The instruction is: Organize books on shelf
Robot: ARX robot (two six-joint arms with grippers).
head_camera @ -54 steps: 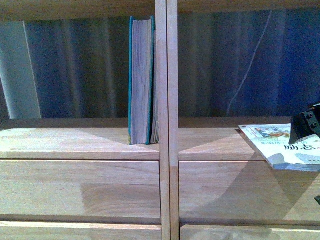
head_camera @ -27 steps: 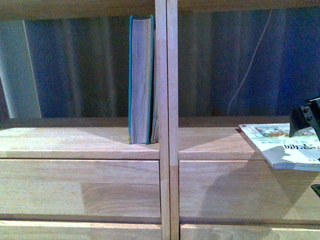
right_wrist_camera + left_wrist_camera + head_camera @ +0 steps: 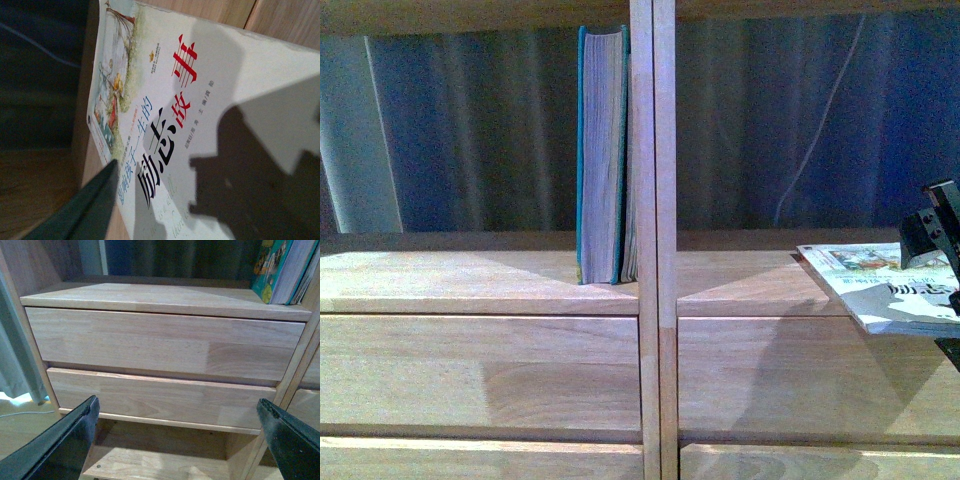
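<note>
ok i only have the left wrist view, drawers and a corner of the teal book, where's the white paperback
observer: The white paperback lies flat in the right compartment of the shelf, its near corner sticking out past the board's front edge.
operator: is the right tool on it
observer: The right tool is at the book, at the front view's right edge, with one dark part above the cover and one below. I cannot tell whether it is clamped.
operator: cover up or down
observer: Up. The right wrist view looks straight onto its printed front.
</note>
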